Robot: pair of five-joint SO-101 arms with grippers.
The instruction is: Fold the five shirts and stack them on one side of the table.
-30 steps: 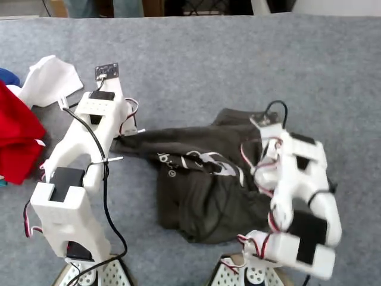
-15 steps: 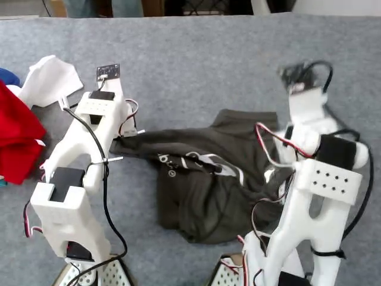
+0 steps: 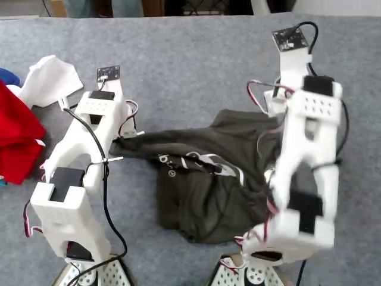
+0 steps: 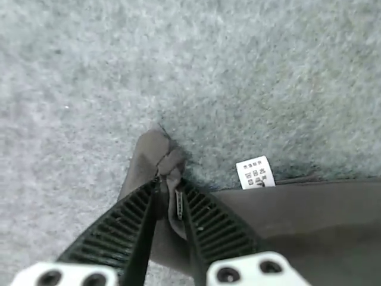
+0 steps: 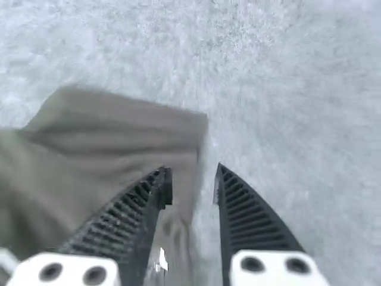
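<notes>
A dark olive shirt (image 3: 202, 179) lies crumpled in the middle of the grey table. My left gripper (image 3: 124, 134) is at its left corner. In the left wrist view it (image 4: 169, 193) is shut on a pinch of the shirt's (image 4: 286, 220) edge, beside a white label (image 4: 256, 172). My right gripper (image 3: 272, 110) stretches out over the shirt's far right corner. In the right wrist view it (image 5: 191, 182) is open, its two fingers straddling the shirt's (image 5: 101, 155) edge well above the cloth.
A red shirt (image 3: 15, 140), a white shirt (image 3: 50, 80) and a bit of blue cloth (image 3: 7, 76) lie piled at the table's left edge. Bare grey table (image 3: 196, 65) stretches across the far side and right.
My right arm has swung from a folded pose near the front edge out to the shirt's far right corner. The left arm and its hold have not moved.
</notes>
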